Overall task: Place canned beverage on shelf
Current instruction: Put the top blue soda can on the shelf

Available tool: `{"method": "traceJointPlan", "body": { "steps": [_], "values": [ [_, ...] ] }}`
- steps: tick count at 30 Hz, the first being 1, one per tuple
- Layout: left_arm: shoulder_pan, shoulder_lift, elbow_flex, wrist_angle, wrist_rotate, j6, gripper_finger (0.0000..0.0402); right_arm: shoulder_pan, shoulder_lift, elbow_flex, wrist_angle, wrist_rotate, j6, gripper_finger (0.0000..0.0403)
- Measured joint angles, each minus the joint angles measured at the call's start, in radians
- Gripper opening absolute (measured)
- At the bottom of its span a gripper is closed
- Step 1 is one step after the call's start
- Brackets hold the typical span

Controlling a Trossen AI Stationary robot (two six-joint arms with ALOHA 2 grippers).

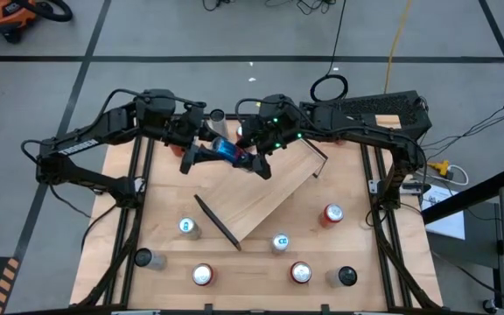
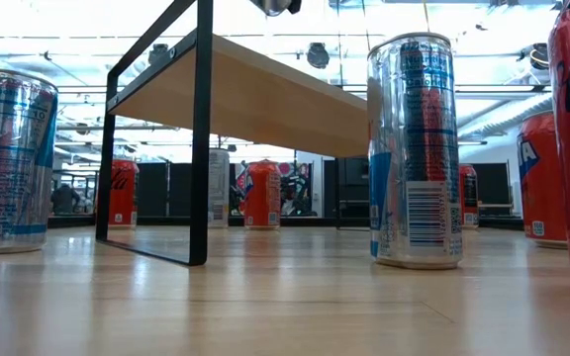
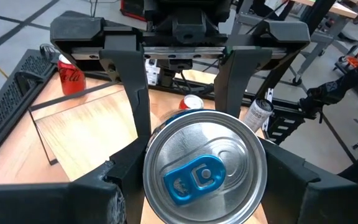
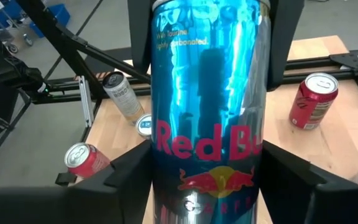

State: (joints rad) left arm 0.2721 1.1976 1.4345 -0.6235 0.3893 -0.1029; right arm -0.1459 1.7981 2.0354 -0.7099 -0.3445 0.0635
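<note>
A blue and silver beverage can (image 1: 225, 150) hangs in the air over the table's far middle, lying about level between my two grippers. My left gripper (image 1: 201, 154) comes from the left and is shut on the can's top end. My right gripper (image 1: 250, 160) comes from the right and is shut on the can's bottom end. The shelf (image 1: 265, 197), a light-wood board, stands slantwise on the table on its black end brackets (image 2: 201, 129), just nearer than the can. My left gripper (image 3: 204, 180) pinches the can's top end (image 3: 150, 163) between its two fingers, one on each side. The fingers come from the table's left, slanting a little down, along the can. The can is lifted clear, its tab end facing this wrist. My right gripper (image 4: 207, 186) has the can's bottom end (image 4: 161, 180) between its two fingers, one on each side of the wall. They come from the table's right, slanting slightly down, along the can. The can lies lengthwise away from this wrist, clear of the table.
Several cans stand around the shelf: a blue one (image 1: 188, 227), a silver-blue one (image 1: 280, 242), red ones (image 1: 202, 275) (image 1: 301, 273) (image 1: 332, 214) and dark ones (image 1: 143, 258) (image 1: 346, 276). Another can (image 1: 217, 115) stands at the far edge behind the grippers.
</note>
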Motion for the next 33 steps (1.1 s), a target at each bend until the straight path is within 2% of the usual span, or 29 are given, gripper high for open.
{"method": "traceJointPlan", "body": {
  "steps": [7,15,20,33],
  "values": [
    [0.0,0.0,0.0,0.006,-0.013,-0.031,0.0236,0.0,0.0,0.0,0.002,-0.002,-0.001,0.0205],
    [-0.001,0.0,0.0,0.019,-0.092,-0.045,0.0306,-0.002,0.002,-0.001,0.003,0.004,0.004,0.0203],
    [0.0,0.0,0.0,0.018,-0.115,-0.05,0.0333,-0.012,0.0,-0.001,0.001,0.001,0.003,0.0202],
    [0.002,-0.069,0.0,0.074,-0.304,-0.163,0.034,-0.056,-0.039,-0.001,-0.042,-0.003,0.01,0.0202]
  ]
}}
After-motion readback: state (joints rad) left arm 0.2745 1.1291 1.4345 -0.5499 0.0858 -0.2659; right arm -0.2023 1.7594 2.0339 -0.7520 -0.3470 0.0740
